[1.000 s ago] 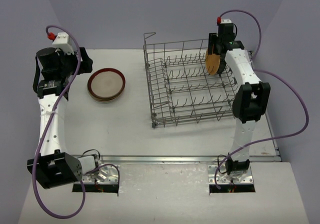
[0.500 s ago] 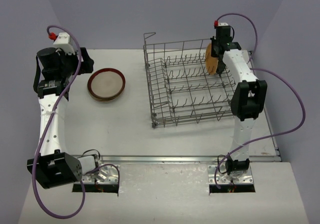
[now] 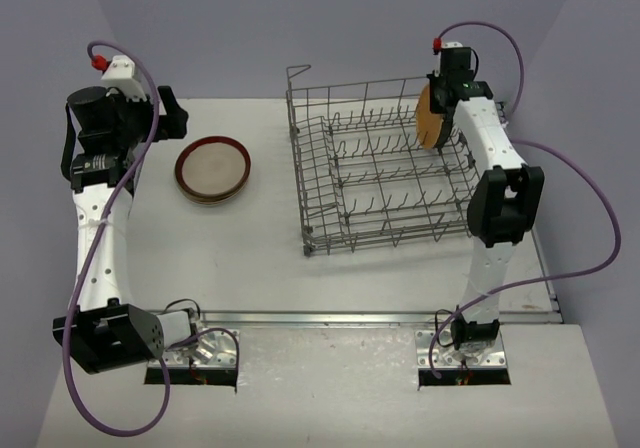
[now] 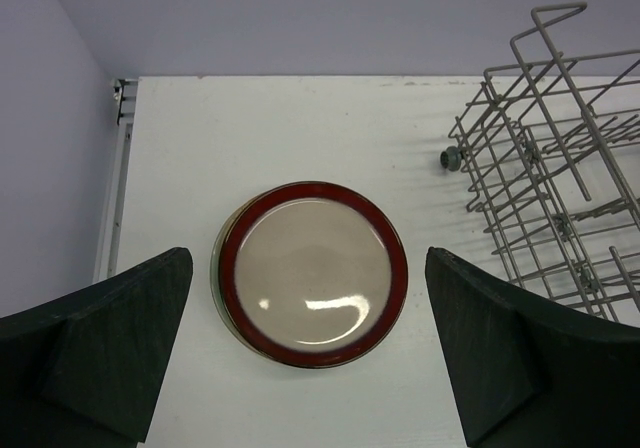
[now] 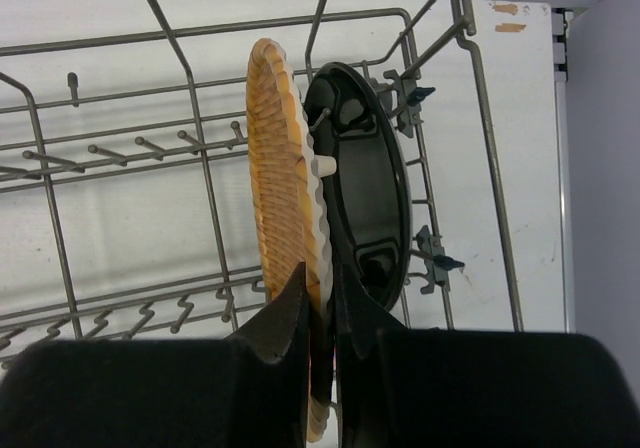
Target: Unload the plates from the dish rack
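Right gripper [image 5: 318, 313] has closed since a second ago and is now pinched on the rim of the orange-tan plate [image 5: 275, 178]. Plate stands on edge at the far right corner of the dish rack [image 3: 380, 183]. Left gripper [image 4: 308, 358] has its jaws wide apart above the stack of plates [image 4: 310, 268], which sits on the table [image 3: 250, 258] left of the rack.

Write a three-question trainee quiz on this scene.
1. True or false: the left gripper is shut on a plate.
2. The right gripper grips: A) the orange-tan plate, B) a rack wire, C) nothing.
3. In the top view, the stack of plates lies on which side of the dish rack?
Key: 1 false; 2 A; 3 left.
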### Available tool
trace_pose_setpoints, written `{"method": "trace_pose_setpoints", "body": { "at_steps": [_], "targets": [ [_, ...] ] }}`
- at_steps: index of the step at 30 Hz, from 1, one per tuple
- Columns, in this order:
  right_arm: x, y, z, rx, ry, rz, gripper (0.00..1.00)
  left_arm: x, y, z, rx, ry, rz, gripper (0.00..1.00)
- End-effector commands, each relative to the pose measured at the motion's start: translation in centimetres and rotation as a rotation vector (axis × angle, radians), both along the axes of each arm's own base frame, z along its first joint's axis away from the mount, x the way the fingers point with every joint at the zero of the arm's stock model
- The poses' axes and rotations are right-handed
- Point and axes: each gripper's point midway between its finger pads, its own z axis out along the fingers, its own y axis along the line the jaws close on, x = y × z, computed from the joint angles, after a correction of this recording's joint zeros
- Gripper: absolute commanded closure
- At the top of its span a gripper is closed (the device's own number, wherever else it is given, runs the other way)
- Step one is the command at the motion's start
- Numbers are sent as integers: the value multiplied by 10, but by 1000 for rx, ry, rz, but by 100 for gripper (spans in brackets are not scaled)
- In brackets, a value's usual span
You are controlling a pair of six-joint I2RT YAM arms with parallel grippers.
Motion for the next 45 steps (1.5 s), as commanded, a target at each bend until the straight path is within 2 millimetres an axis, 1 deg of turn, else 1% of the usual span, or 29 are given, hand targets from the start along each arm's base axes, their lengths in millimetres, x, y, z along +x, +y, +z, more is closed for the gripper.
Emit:
{"method": "trace_pose_setpoints", "body": {
  "at_steps": [1,5,7,10,12,13,14,15,16,17,18,19,20,22,24,26,27,28,30,32,33,34,37,40,41,42,45],
  "targets": [
    [4,17,108,46,-264,73,100,0,-7,30,7,-65,-25,0],
    [2,18,135,27,-323,102,100,-1,-8,30,3,-60,-24,0],
    [-3,20,157,21,-367,124,100,-2,-8,32,-1,-61,-23,0],
    [-16,28,190,49,-436,166,100,-2,-9,35,-20,-69,-23,0],
    [-29,39,212,101,-470,209,100,-3,-15,38,-40,-79,-46,0],
    [-37,46,222,142,-486,235,100,-4,-21,42,-44,-97,-76,0],
    [-48,58,236,189,-508,285,100,-6,-28,45,-50,-114,-114,0],
    [-65,73,250,248,-523,358,100,-10,-40,48,-61,-131,-186,0],
    [-78,86,255,310,-518,416,100,-17,-58,51,-78,-151,-289,0],
    [-84,93,253,356,-504,434,100,-25,-75,53,-122,-157,-377,1],
    [-96,107,255,420,-490,492,100,-34,-92,56,-166,-158,-477,2],
    [-118,127,263,504,-473,598,100,-46,-111,58,-211,-153,-593,3],
    [-131,140,265,572,-456,666,100,-52,-120,59,-249,-138,-642,4],
    [-156,164,265,729,-392,768,100,-60,-137,58,-301,-108,-720,6],
    [-178,186,256,861,-296,858,100,-68,-149,58,-323,-90,-780,8],
    [-191,205,250,937,-237,904,100,-74,-159,58,-334,-75,-821,9],
    [-198,214,241,962,-200,926,100,-77,-164,58,-344,-63,-844,11],
    [-206,225,238,972,-186,961,100,-81,-169,58,-357,-51,-870,12],
    [-214,238,231,974,-163,993,100,-86,-179,56,-376,-28,-916,13],
    [-231,260,225,977,-131,1058,100,-91,-193,51,-391,2,-960,14],
    [-237,268,224,982,-115,1082,100,-94,-198,48,-395,13,-975,14],
    [-247,280,221,984,-91,1115,100,-95,-202,45,-399,26,-985,15],
    [-257,296,214,983,-58,1151,100,-100,-223,33,-407,73,-1025,19],
    [-263,302,212,983,-44,1168,100,-97,-230,22,-412,105,-1019,26],
    [-264,304,212,982,-41,1173,100,-96,-231,19,-411,112,-1014,30],
    [-265,305,211,981,-38,1177,100,-95,-231,16,-408,115,-1009,38],
    [-267,306,208,982,-27,1180,100,-94,-231,13,-409,122,-1008,55]
  ]
}}
